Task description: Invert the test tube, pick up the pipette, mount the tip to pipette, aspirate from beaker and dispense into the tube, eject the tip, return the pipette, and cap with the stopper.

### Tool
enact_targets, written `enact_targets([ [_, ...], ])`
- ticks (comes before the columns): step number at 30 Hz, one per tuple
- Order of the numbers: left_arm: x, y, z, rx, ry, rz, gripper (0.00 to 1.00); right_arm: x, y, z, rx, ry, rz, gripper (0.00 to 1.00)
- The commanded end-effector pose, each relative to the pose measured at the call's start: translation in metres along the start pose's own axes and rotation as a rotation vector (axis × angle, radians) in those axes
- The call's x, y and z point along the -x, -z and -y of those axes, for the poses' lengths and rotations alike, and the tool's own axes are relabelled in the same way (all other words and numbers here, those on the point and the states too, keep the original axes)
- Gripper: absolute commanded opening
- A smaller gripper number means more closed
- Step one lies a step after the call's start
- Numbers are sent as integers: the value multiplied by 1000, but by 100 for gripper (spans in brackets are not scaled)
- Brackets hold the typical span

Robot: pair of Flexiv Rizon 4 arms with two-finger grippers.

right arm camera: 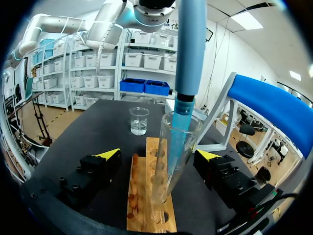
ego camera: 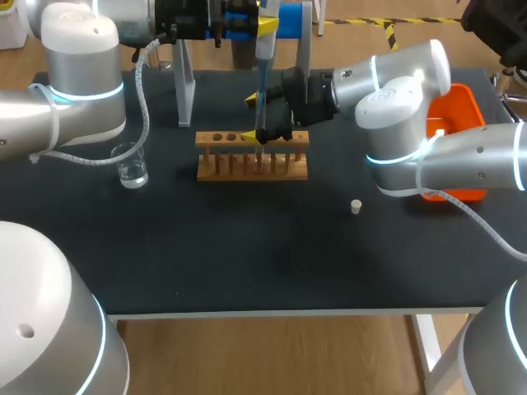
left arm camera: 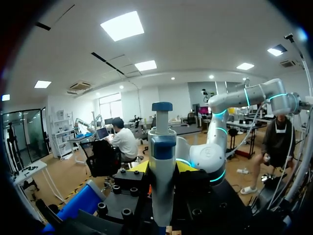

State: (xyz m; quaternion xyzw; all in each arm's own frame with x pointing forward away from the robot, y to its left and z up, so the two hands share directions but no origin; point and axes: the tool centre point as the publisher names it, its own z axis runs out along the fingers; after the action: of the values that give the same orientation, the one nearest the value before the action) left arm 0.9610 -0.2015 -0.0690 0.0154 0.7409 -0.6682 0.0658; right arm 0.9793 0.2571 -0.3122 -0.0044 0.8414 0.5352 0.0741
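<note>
A clear test tube (right arm camera: 175, 147) stands slightly tilted in the wooden rack (ego camera: 216, 156). It is between the wide-apart fingers of my right gripper (right arm camera: 159, 154), and neither yellow tip touches it. My left gripper (ego camera: 262, 29) is shut on the blue-and-grey pipette (left arm camera: 162, 161), held upright above the rack. The pipette's blue tip (right arm camera: 184, 113) reaches down into the tube's mouth. In the head view the right gripper (ego camera: 252, 118) straddles the tube at the rack's middle. The beaker (ego camera: 130, 164) with clear liquid sits left of the rack. The small white stopper (ego camera: 356, 206) lies right of the rack.
The pipette stand, grey legs (ego camera: 185, 82) with a blue top, rises behind the rack. An orange bin (ego camera: 461, 107) sits at the right edge behind my right arm. The rack (right arm camera: 146, 196) has several vacant holes.
</note>
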Motion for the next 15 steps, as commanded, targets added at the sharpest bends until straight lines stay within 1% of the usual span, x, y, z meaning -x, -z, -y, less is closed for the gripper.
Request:
enact_targets([
  [1,-4,1,5,8,-2,7,0,0,0,0,0,0,1,100],
  [15,-8,5,21,15,-24,14,0,0,0,0,0,0,1,100],
])
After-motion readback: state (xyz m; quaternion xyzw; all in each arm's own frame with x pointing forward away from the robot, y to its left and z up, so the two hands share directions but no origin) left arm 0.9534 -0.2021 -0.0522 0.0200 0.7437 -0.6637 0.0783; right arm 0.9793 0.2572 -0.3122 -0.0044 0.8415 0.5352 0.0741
